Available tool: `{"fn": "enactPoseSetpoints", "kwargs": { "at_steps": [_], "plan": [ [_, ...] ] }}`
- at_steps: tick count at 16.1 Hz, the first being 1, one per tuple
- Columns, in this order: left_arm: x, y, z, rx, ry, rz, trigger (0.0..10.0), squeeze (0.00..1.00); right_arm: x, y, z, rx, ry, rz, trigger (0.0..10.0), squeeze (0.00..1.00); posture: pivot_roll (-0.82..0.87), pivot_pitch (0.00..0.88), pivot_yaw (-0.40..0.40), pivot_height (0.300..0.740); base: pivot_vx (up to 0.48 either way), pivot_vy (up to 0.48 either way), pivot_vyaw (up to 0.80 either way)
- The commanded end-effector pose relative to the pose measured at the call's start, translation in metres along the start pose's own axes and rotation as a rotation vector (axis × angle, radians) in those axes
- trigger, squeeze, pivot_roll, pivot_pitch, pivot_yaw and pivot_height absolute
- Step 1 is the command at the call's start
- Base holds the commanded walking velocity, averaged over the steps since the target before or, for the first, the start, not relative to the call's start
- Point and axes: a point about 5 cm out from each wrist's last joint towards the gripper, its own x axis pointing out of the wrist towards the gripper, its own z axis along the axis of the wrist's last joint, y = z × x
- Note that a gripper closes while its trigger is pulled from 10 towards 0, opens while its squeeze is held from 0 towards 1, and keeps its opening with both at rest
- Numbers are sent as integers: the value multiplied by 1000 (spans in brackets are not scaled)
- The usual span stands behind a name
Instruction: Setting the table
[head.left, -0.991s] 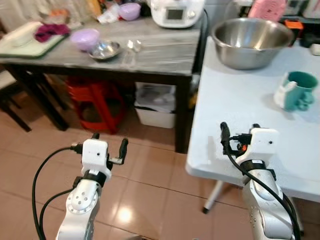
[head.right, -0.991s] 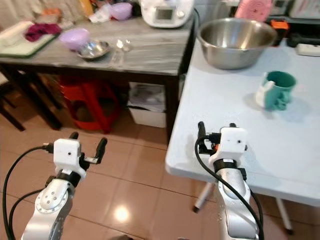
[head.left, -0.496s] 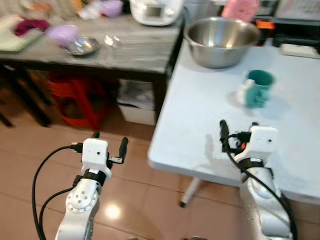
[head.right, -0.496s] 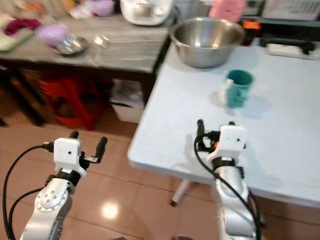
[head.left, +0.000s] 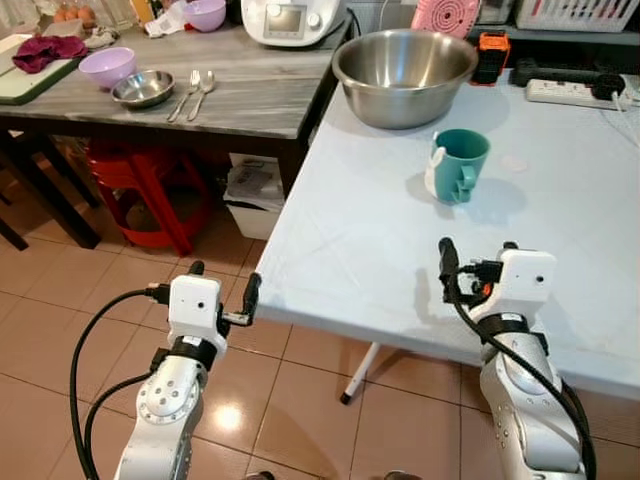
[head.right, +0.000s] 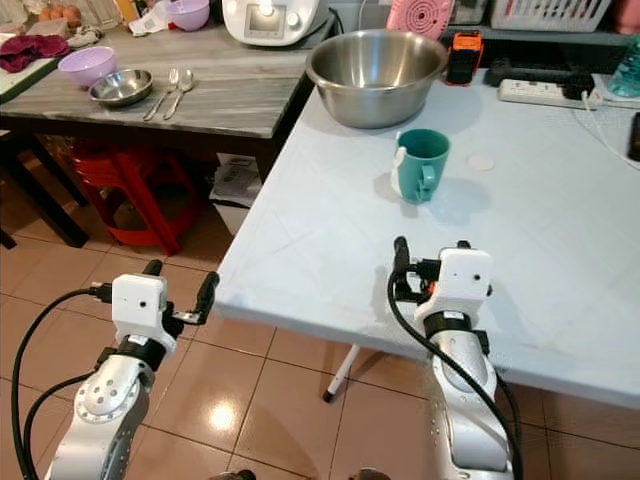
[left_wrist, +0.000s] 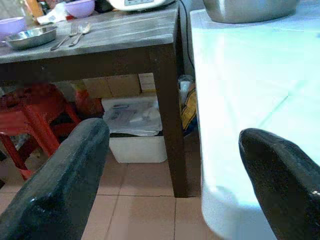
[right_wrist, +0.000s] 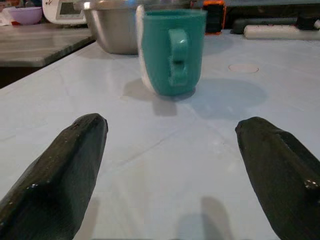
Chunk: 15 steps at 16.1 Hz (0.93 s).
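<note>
While nothing is yet in either gripper, the job looks to be at its very start: the robot stands at the corner of the white table (head.left: 330, 250), apparently choosing what to fetch. Its right gripper (head.left: 476, 262) hovers low over the tabletop with fingers spread wide and empty, facing the teal mug (head.left: 455, 166), which stands upright well ahead of it. Its left gripper (head.left: 220, 290) hangs off the table edge over the tiled floor, likewise parted and empty. Tableware waits on the grey side table (head.left: 250, 95): a fork and spoon (head.left: 192, 93) just beside a small steel dish (head.left: 142, 89) and a purple bowl (head.left: 108, 67). Whether those two hold anything I cannot tell; the big steel mixing bowl (head.left: 404, 60) looks empty. Next comes a reach toward the mug, or a turn left for the cutlery
</note>
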Motion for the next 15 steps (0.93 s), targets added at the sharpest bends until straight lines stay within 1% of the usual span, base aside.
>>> {"fn": "enactPoseSetpoints", "kwargs": {
  "at_steps": [1,4,5,11,15],
  "plan": [
    [-2,3,1,0,-7,-16,10000,0,-1,6,2,10,-4,11,10000,0,-123,145,85,740,0,0,-638],
    [-3,1,2,-17,-10,-43,10000,0,-2,6,2,8,-3,11,10000,0,-125,146,85,740,0,0,-800],
    [-3,0,1,-23,-11,-53,10000,0,-2,6,2,8,-4,12,10000,0,-125,147,83,740,289,0,-500],
    [-5,0,1,-38,-13,-69,10000,0,-1,7,3,0,-8,22,10000,0,-121,145,79,740,321,0,0],
    [-6,-1,0,-46,-14,-86,10000,0,-4,9,0,-10,-2,32,10000,0,-120,148,81,740,347,0,0]
  ]
}}
